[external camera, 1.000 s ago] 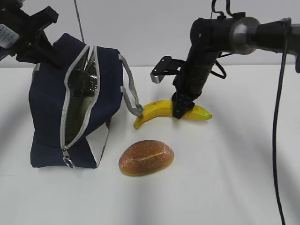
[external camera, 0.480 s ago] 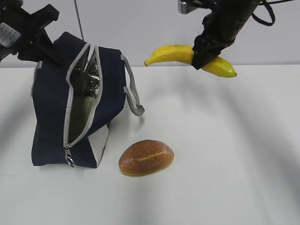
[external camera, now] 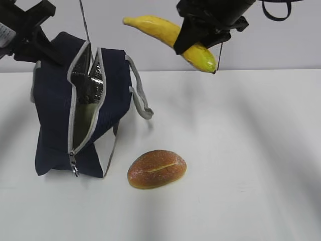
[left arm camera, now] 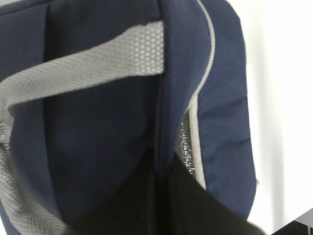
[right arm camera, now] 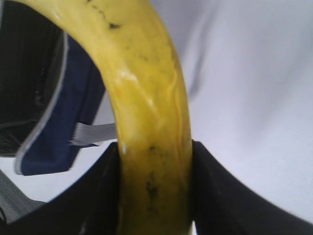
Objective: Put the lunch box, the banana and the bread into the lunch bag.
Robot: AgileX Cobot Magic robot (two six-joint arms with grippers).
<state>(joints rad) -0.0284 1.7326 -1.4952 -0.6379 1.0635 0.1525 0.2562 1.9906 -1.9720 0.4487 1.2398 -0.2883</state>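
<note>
Holding the banana (external camera: 165,32) up in the air, the right pincer (external camera: 193,40) is clamped around its middle, well above the tabletop (external camera: 241,150) and off to the right of the bag (external camera: 75,115). Bag stands on the left, zipper undone, silvery lining showing in the gap. Left pincer (external camera: 37,45) is closed, pinching the bag's top back edge. Bread (external camera: 156,168) sits on the tabletop just right of the bag's front corner, not touching it. The bag is the lunch box.
</note>
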